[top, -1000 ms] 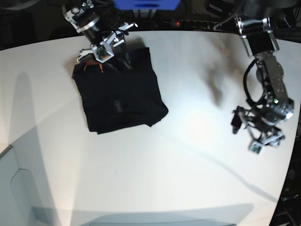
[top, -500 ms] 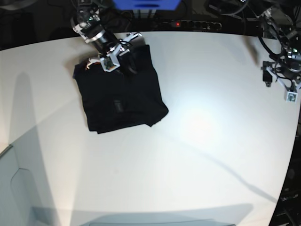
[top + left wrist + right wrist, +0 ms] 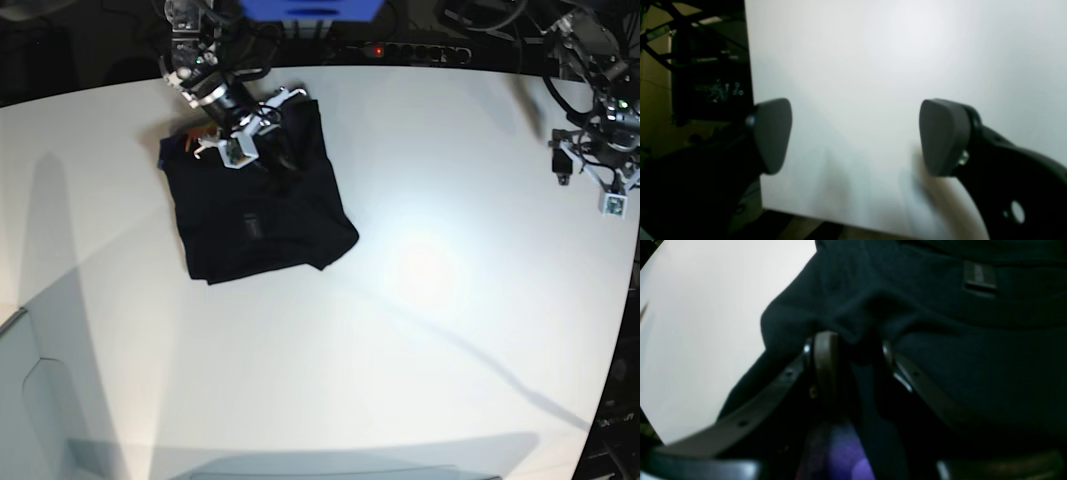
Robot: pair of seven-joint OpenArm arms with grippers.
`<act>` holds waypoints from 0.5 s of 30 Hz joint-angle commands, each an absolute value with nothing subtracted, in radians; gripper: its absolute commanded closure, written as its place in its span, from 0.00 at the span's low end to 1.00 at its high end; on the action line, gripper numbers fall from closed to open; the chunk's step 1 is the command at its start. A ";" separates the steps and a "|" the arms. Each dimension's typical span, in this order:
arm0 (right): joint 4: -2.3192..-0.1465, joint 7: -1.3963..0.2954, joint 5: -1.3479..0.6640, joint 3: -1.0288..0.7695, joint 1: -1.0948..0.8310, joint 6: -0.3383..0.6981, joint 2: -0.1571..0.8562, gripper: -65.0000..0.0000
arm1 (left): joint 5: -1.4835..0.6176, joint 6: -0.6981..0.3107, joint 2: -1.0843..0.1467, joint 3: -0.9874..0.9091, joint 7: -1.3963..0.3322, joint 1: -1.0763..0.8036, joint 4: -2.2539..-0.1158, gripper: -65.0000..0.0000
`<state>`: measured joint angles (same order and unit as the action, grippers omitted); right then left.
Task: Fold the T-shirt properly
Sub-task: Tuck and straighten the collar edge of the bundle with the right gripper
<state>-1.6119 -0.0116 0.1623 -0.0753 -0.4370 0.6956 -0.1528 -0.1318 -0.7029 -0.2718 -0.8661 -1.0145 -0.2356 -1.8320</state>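
"Where's the T-shirt (image 3: 260, 210) lying?"

"On the table (image 3: 400, 400), from the centre of the base view out towards ten o'clock. It's bunched into a rough block, its lower edge crooked, with one corner sticking out at about four o'clock of the bundle."

"And the right gripper (image 3: 857, 350)?"

"Partly open, fingers either side of a dark ridge of cloth. I can't tell whether they're pinching it or just resting around it."

"What about the left one?"

"The left gripper (image 3: 855, 136) is spread wide with nothing in it, well apart from the shirt, over at two o'clock in the base view."

"How will that cloth behave?"

"Light and limp, I'd say. It can't be broken, but it won't hold a shape either: push it and it'll wrinkle rather than slide as one piece. The layers may slip over each other too."

"So where would you take hold?"

"On the folded edge, several layers deep, and never just the top skin. The corner at four o'clock looks handy for the left. I'd keep off the small tag (image 3: 980, 276); it's a poor handle."

"Risk?"

"Black on black hides the layers, so a pinch could easily catch too few and pull the fold apart."
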 commanded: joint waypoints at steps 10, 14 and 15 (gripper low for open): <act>-1.911 -0.013 0.157 -0.159 -0.483 0.698 -0.157 0.76 | -0.131 -0.698 -0.292 -0.872 -1.007 -0.236 -1.848 0.11; -1.862 -0.012 0.157 -0.245 -0.446 0.698 -0.157 0.76 | -0.131 -0.698 -0.291 -0.872 -1.007 -0.236 -1.840 0.11; -1.839 -0.010 0.157 -0.259 -0.444 0.698 -0.157 0.76 | -0.131 -0.698 -0.291 -0.872 -1.007 -0.236 -1.840 0.11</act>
<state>-1.8240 -0.0330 0.1741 -0.2600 -0.4419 0.6983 -0.1528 -0.1268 -0.7033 -0.2710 -0.8661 -1.0210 -0.2405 -1.8267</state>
